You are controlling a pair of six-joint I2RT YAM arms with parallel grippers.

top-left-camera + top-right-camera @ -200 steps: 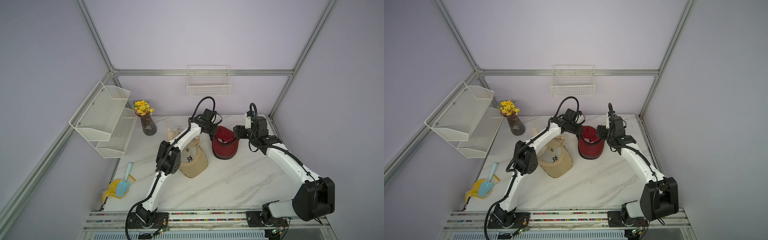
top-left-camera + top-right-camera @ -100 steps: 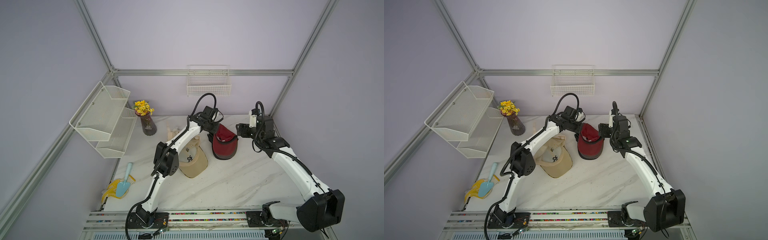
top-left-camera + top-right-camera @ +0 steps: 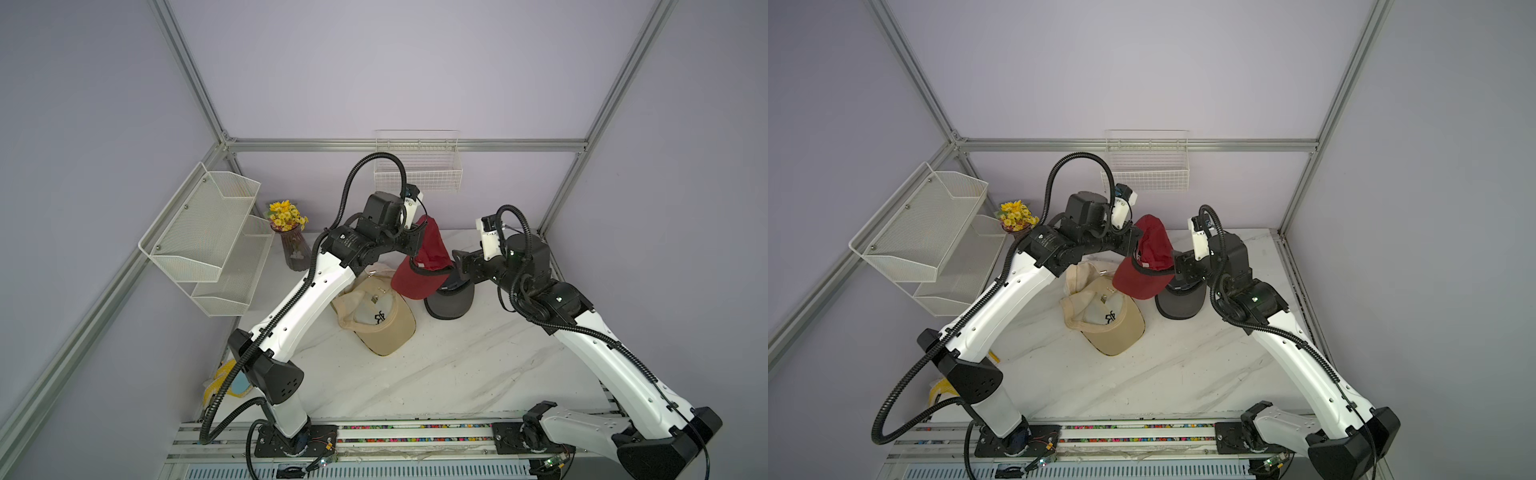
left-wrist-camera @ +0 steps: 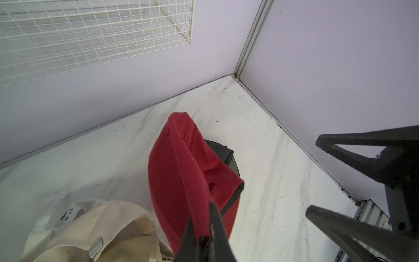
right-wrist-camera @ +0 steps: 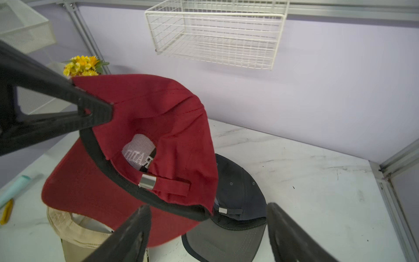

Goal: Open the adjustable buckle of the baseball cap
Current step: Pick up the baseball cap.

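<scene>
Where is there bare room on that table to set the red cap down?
The widest bare stretch of the marble table lies in front, between the beige cap and the front rail. A smaller patch fills the back right corner behind the grey cap. Crowded: middle back, where the red cap hangs by both.

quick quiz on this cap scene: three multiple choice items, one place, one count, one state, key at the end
1. Where is the red cap? A flat on the table; B lifted in the left gripper; C in the wall basket.
2. How many caps are in view? A two; B four; C three.
3. The right gripper is: A open, holding nothing; B shut on the red cap; C out of every view.
Key: 1 B, the left wrist view shows it pinching red cloth; 2 C, red, beige cap and dark grey cap; 3 A, its jaws stand wide apart, facing the silver buckle.
</scene>
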